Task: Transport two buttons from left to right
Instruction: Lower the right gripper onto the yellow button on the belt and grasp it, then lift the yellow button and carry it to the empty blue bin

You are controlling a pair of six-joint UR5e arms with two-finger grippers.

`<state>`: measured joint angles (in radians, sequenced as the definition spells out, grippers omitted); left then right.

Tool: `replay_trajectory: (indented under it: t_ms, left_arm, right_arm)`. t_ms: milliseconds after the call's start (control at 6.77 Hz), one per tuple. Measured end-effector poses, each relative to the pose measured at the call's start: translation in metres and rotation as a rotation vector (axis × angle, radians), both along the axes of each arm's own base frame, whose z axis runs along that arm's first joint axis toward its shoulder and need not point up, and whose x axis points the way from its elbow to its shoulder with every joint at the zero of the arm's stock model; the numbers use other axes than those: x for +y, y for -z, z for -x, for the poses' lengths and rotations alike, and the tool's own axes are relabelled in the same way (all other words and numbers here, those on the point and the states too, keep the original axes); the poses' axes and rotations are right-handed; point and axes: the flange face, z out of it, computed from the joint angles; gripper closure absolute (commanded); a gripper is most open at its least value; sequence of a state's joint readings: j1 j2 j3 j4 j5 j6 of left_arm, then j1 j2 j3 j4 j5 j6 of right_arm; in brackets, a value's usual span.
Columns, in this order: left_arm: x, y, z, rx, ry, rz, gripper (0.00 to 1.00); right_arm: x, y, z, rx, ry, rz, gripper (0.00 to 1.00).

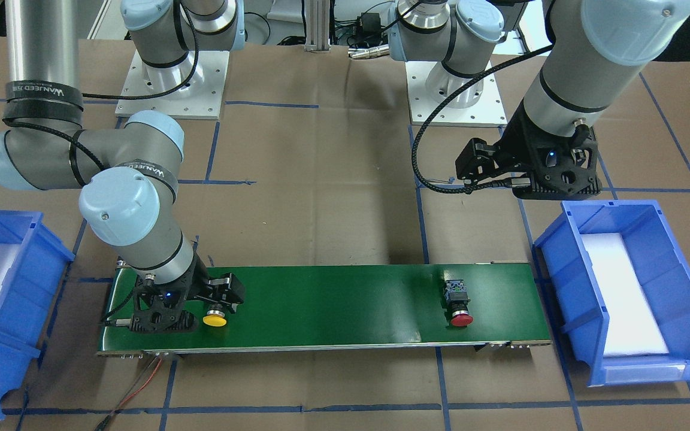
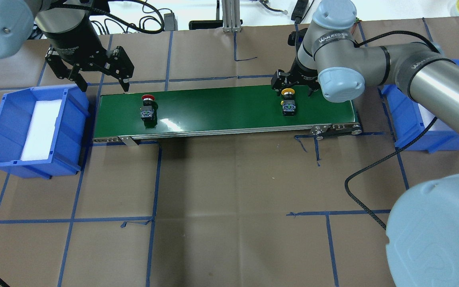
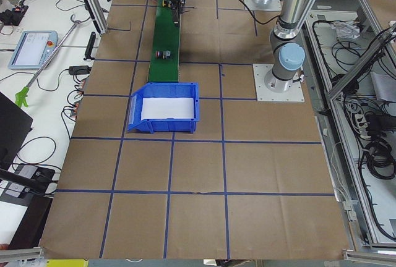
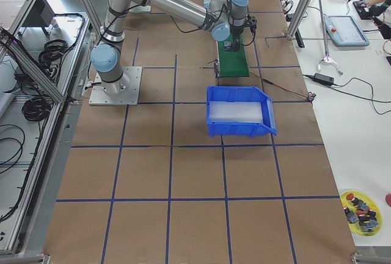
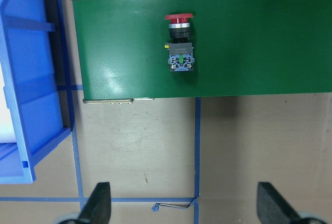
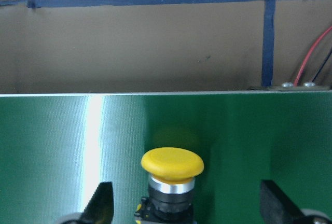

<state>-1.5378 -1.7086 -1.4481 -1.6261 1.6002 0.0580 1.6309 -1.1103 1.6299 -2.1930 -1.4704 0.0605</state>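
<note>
2 buttons on the green belt (image 2: 221, 107), both lying on their sides. Yellow button (image 2: 288, 103) is at the belt's right end, and the right gripper (image 6: 189, 203) is wide open astride it (pads clear of cap). Red button (image 2: 147, 108) is near the belt's left end. Left gripper (image 2: 104, 84) is raised near that end, spread wide, empty.

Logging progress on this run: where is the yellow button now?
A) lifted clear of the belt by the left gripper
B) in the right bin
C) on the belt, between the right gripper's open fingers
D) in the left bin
C: the yellow button lies on the belt, with the right gripper open and its fingers apart on either side of it.
</note>
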Motion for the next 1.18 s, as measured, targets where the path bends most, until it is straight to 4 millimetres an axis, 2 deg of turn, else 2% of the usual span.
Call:
replay_trajectory:
  t_ms: [148,295,443,739,886,1034,1182]
  left_arm:
    - [0.0,0.0,0.001,0.003,0.001,0.004,0.0]
    - [0.001,-0.001,0.002,0.005,0.004,0.007,0.0]
    - [0.002,-0.001,0.002,0.006,0.007,0.007,0.0]
    - [0.002,-0.001,0.003,0.007,0.007,0.009,0.0]
    - [0.002,-0.002,0.003,0.008,0.007,0.011,0.0]
    - [0.002,-0.002,0.003,0.008,0.007,0.011,0.0]
    - [0.002,-0.002,0.003,0.007,0.007,0.011,0.0]
  right_arm:
    - [0.002,0.006,0.0,0.003,0.006,-0.02,0.29]
    - [0.005,0.011,0.0,0.01,0.015,-0.053,0.69]
    - [0.007,0.015,0.002,0.024,0.018,-0.08,0.92]
    - [0.004,0.014,0.004,0.048,0.012,-0.085,0.96]
    - [-0.001,0.003,0.006,0.059,0.007,-0.063,0.96]
    - [-0.007,-0.018,0.014,0.09,-0.002,-0.033,0.95]
    - [-0.012,-0.051,0.035,0.125,-0.002,-0.018,0.95]
